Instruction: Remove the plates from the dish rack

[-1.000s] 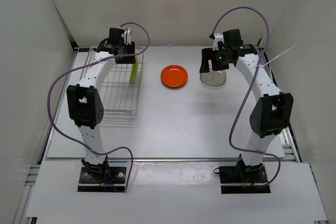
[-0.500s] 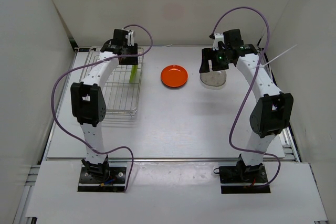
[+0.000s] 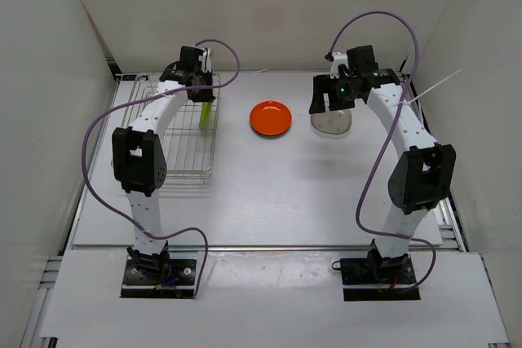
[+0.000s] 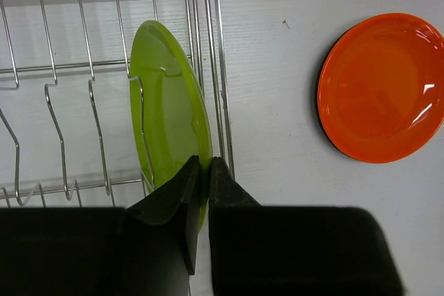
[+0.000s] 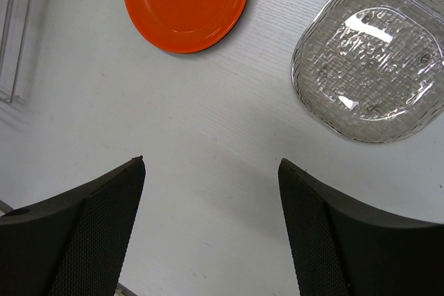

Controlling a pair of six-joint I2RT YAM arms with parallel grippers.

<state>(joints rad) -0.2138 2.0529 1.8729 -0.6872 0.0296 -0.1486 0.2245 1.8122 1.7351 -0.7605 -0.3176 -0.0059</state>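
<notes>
Although clamped at its near rim between the tightly closed fingers of the left gripper (image 4: 205, 164), not yet out of the dish rack (image 3: 175, 148). Note the lime green plate (image 4: 166, 102) standing on edge in a slot along the rack's right side, propped between the wires. Looks light, stiff and glossy, so probably slick under the pads. Likely to pivot or slip with so thin a bite on the edge. Better taken deeper over the rim, pressing on both faces, and drawn straight up along the slot to avoid snagging the side wire just beside it. Cannot tell the material, so treat as breakable.

Just right of the rack, find the orange-red plate (image 4: 381, 88) lying flat on the table (image 3: 269, 177), apart from the wires. Shows a dark edge beneath one side; cannot tell whether shadow or the black plate. Further right, near but not touching, find the clear plate (image 5: 369, 57), flat too, ribbed and translucent. Over the bare table on the near side of those two, see the right gripper (image 5: 210, 163) hovering, jaws spread wide, holding nothing.
</notes>
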